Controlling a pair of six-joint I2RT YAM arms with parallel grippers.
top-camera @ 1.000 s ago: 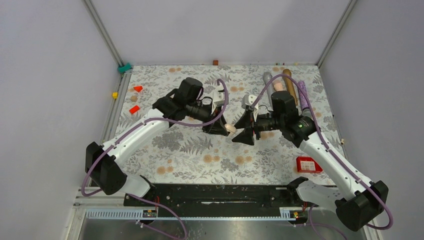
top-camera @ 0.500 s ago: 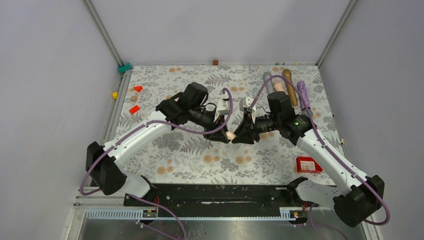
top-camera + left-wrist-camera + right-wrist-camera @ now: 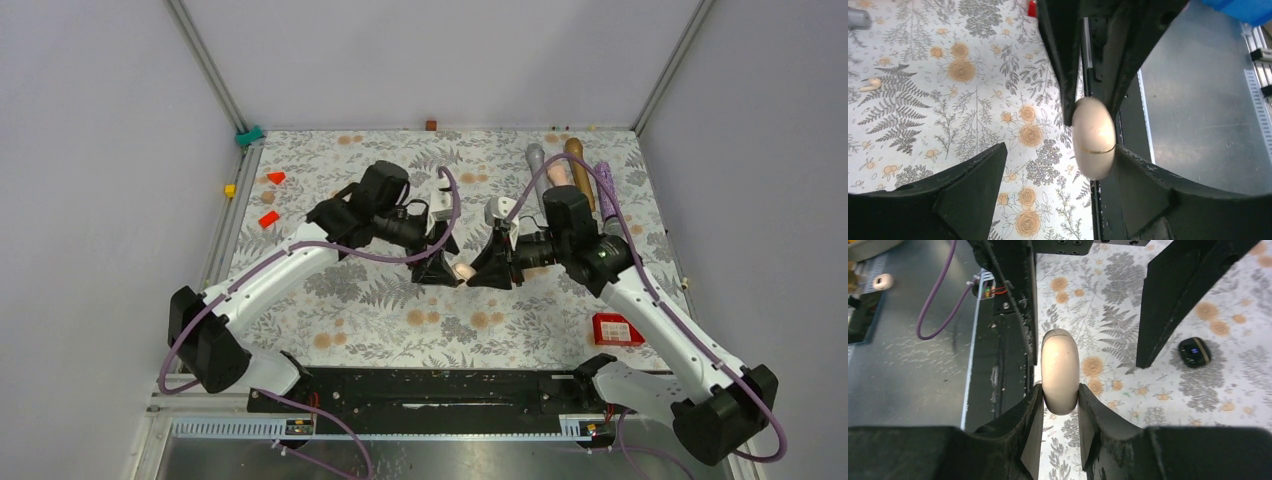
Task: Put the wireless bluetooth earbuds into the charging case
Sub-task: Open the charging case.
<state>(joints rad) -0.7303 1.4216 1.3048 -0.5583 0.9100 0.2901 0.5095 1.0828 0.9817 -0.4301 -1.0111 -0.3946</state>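
Above the floral table [image 3: 330, 330], the left gripper [image 3: 1060, 150] stands spread around the case [image 3: 1060, 367], which the right gripper [image 3: 1060, 390] pinches in mid-air. One pale earbud [image 3: 869, 84] lies on the table, well apart.

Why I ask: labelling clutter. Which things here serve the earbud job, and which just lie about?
Job: small rounded cream plastic charging case, held in right claw; tiny pale earbud; open left claw.
Lying about: red wedge block; flat red box; grey cylinder; brown wooden rod.
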